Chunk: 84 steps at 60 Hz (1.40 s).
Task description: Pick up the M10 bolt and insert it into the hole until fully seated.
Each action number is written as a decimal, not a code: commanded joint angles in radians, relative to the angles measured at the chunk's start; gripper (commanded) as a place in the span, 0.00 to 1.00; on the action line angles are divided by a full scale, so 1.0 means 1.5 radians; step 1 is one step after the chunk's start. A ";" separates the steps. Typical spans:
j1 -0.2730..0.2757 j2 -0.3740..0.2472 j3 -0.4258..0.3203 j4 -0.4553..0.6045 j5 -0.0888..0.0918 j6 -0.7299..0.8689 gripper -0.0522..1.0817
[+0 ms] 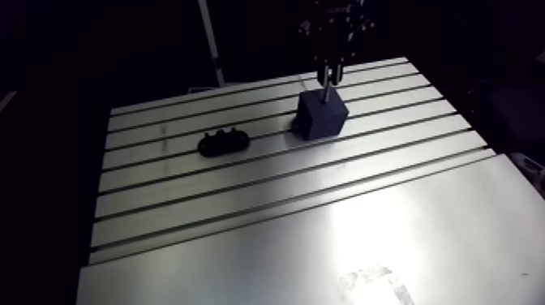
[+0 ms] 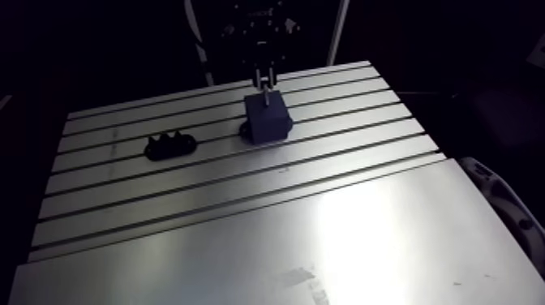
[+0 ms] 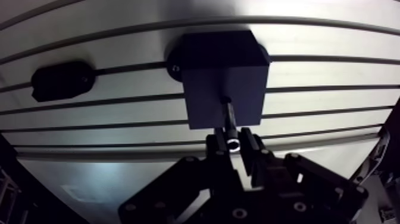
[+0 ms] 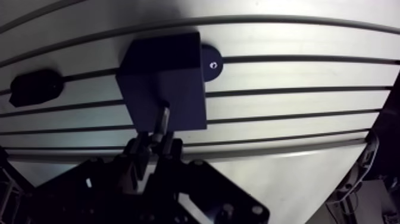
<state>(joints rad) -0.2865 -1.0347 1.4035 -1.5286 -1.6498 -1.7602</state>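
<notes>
I am gripping the slim, silvery metal M10 bolt [image 3: 228,113] upright, its shiny head pinched between my fingers and its shank pointing down at the dark blue square block [image 3: 223,71]; my two-finger gripper [image 3: 234,139] is standing narrow, clamped on the bolt; the tip is reaching the block's top face, though I cannot tell whether it is entering the hole yet; I am judging that the insertion step is in hand, with the pick-up done; the next move is calling for a straight, careful push down, keeping the bolt square to the hole until the head seats; the low black oblong holder [image 3: 62,80] is lying well apart on the slotted aluminium table [image 1: 324,235].
</notes>
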 commanded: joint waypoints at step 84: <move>0.000 0.001 0.002 -0.002 0.001 0.001 1.00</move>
<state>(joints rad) -0.2871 -1.0330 1.4043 -1.5317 -1.6485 -1.7596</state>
